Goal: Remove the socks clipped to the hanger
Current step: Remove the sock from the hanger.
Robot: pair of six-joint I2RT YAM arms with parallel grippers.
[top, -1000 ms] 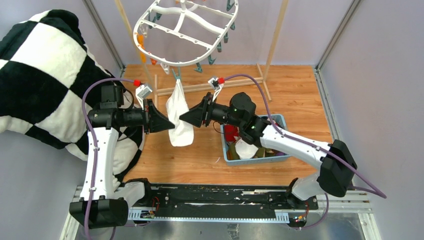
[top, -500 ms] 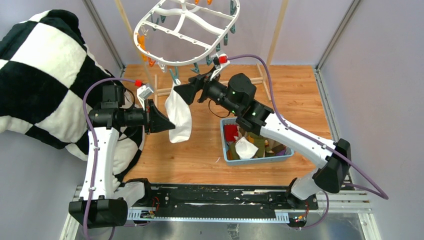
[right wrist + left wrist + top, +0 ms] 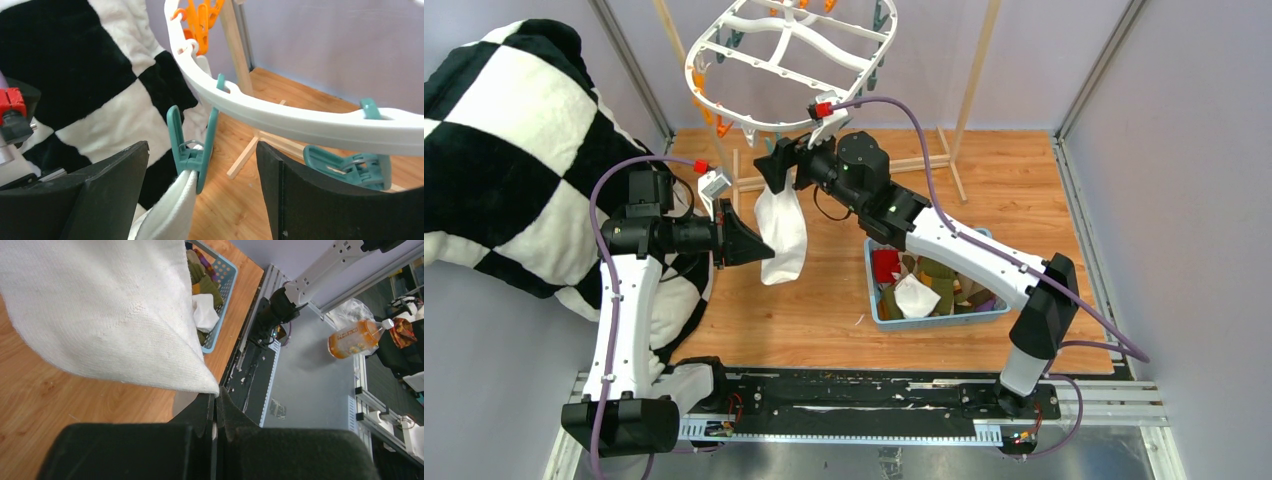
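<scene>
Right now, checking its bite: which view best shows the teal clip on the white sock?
Right wrist: the clip is close, sharp, pinching the sock. Top view: right pincer mostly hides it; left wrist shows none.

A light wooden table (image 3: pixel 824 320) carries everything. Right of its middle sits a pale blue basket (image 3: pixel 939 320), flat on the boards, with socks (image 3: pixel 916 297) of several colours heaped inside. At the far side, the feet and low cross-bars of a thin wooden rack (image 3: pixel 956 178) rest on the wood. A black-and-white checked blanket (image 3: pixel 504 130) spills over the left edge onto the table.
</scene>
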